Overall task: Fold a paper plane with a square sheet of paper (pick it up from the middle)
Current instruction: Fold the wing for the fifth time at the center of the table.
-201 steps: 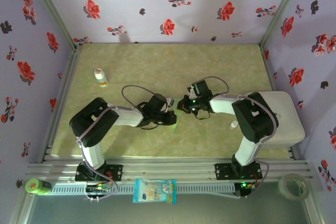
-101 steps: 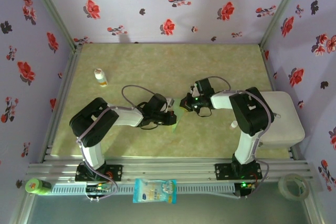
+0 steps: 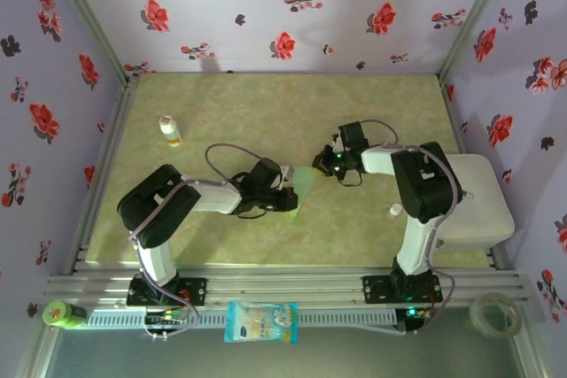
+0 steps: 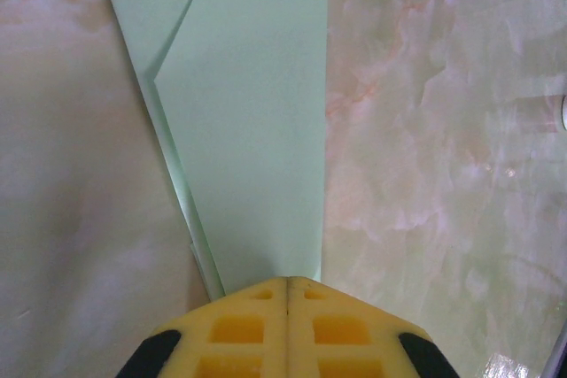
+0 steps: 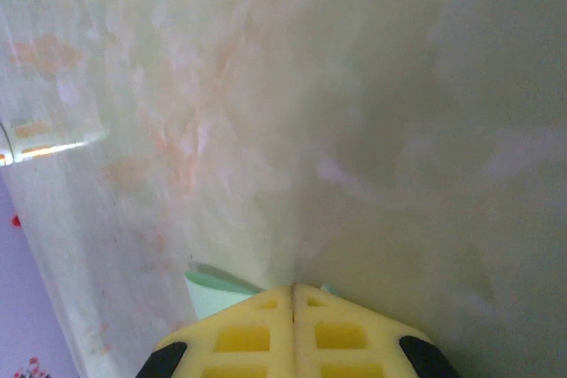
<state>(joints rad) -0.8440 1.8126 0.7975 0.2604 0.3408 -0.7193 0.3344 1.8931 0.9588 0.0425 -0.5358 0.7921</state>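
From above, a small white bottle stands upright, well away from the left fingers on their outer, far side. Its contents cannot be made out. A white-and-blue packet lies on the front rail, nearer the arm bases than either set of fingers. The bench is a marbled beige-green, and the walls around it are lilac with red flowers. The sheet of paper lies between the left fingers and the right fingers, a pale mint wedge touching both.

In the left wrist view, the left fingers are pressed together, yellow pads meeting along a seam. The sheet of paper runs straight out from their tips, narrow there and widening ahead. It is plain and unmarked, with a folded flap overlapping on its left side and layered edges showing. Whether the tips pinch it or merely rest on it is hard to tell. Marbled bench lies on either side.

In the right wrist view, the right fingers are also closed. A small mint corner of the sheet of paper peeks out just left of their tips, and a blurred bench lies beyond.
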